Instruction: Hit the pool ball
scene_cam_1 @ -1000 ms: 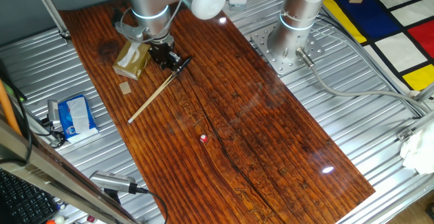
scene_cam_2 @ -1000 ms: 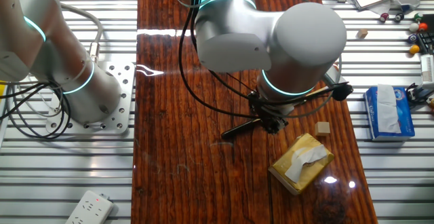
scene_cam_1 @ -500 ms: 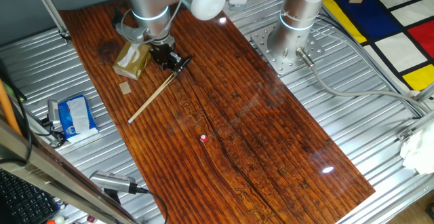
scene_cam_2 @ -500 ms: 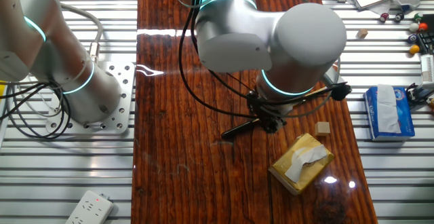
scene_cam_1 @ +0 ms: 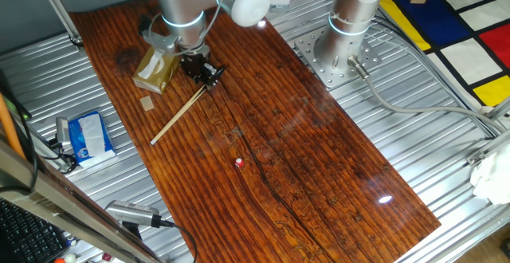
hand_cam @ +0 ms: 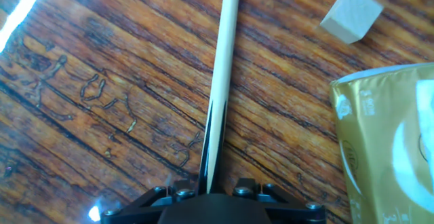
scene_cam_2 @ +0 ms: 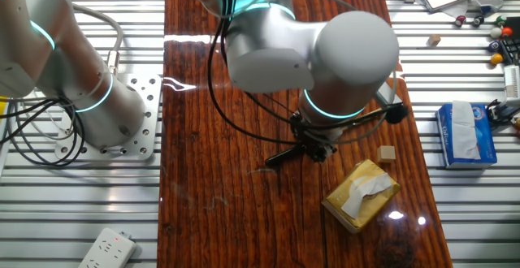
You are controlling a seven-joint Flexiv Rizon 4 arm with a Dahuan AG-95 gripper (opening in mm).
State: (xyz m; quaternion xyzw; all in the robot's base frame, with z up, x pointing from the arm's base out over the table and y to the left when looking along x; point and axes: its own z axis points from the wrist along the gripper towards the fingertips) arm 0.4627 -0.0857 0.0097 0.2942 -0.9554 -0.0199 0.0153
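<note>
The pool ball [scene_cam_1: 239, 163], tiny and red with a white spot, lies on the wooden table [scene_cam_1: 319, 159], well to the right of the stick's light tip. It is out of sight in the other views. The thin wooden stick [scene_cam_1: 177, 115] lies slanted across the table; its dark butt end sits in my gripper [scene_cam_1: 203, 73]. In the hand view the stick [hand_cam: 222, 61] runs straight up from between my jaws [hand_cam: 208, 183], which are shut on it. The other fixed view shows my gripper [scene_cam_2: 313, 148] low over the table with the stick's dark end [scene_cam_2: 278, 157] poking out.
A gold tissue pack [scene_cam_1: 155, 70] [hand_cam: 386, 142] [scene_cam_2: 361, 193] and a small tan cube [scene_cam_1: 147, 104] [hand_cam: 350, 13] [scene_cam_2: 387, 153] lie beside the stick. A blue tissue pack [scene_cam_1: 89, 134] sits off the table's left edge. A second arm's base [scene_cam_1: 339, 52] stands at the far right.
My arm has shifted slightly along the table, with the wrist turning a little. The stick and the ball lie where they were.
</note>
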